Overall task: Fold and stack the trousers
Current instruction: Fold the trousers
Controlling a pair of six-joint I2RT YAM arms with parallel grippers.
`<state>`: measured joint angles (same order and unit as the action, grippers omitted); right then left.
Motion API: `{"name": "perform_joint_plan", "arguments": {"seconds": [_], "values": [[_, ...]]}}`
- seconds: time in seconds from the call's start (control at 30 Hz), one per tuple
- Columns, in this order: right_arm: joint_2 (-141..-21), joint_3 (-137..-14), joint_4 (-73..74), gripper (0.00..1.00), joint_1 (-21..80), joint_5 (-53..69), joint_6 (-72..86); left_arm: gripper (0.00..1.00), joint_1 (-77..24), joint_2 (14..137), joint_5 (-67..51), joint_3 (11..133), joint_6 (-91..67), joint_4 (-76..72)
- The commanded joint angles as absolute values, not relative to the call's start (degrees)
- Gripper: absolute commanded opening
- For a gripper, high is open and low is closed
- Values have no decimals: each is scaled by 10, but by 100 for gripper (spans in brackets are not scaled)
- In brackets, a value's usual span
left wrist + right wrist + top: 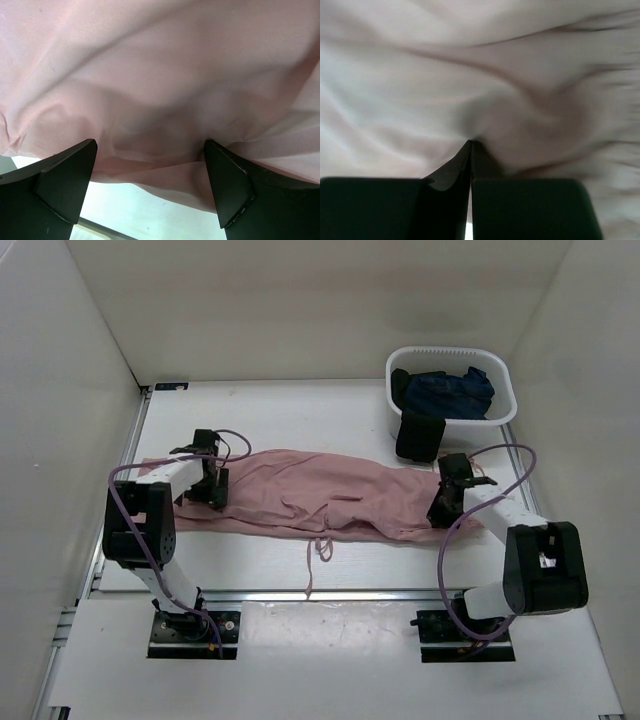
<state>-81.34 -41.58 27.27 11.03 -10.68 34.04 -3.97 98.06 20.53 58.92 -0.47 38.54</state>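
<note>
drawstring [318, 552]: thin pink cord trailing off the near hem toward the table [260, 410] front edge.
trousers [310, 495]: dusty pink, spread left to right across mid-table, wrinkled.
left gripper [150, 145]: released, jaws wide apart, low over the trousers' left end.
right gripper [471, 145]: clenched, empty, moving over the trousers' right end.
black cloth [420, 435]: draped over the basket's near wall.
basket [450, 352]: white, far right, holding a navy garment [450, 390].

Rumpled dusty-pink trousers [310, 502] flat, lengthwise left to right, drawstring [318, 550] trailing nearward.
</note>
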Motion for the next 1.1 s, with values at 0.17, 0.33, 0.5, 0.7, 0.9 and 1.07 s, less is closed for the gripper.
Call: {"name": "perform_joint_plan", "arguments": {"seconds": [0.17,0.33,0.5,0.7,0.9,1.07], "values": [[-652,-468,392,39,-34,-118,301,100,-29,964,218,533,0,424],[-609,-437,413,91,-141,-49,345,100,-29,964,204,533,0,429],[-604,-380,325,99,-157,-28,381,100,-29,964,198,533,0,439],[-707,-314,125,99,-157,1,420,100,-29,959,198,521,0,439],[-838,-315,66,77,-157,-12,454,100,-29,954,198,516,0,445],[-829,-323,101,0,-193,-47,470,100,-29,954,217,510,0,445]]}}
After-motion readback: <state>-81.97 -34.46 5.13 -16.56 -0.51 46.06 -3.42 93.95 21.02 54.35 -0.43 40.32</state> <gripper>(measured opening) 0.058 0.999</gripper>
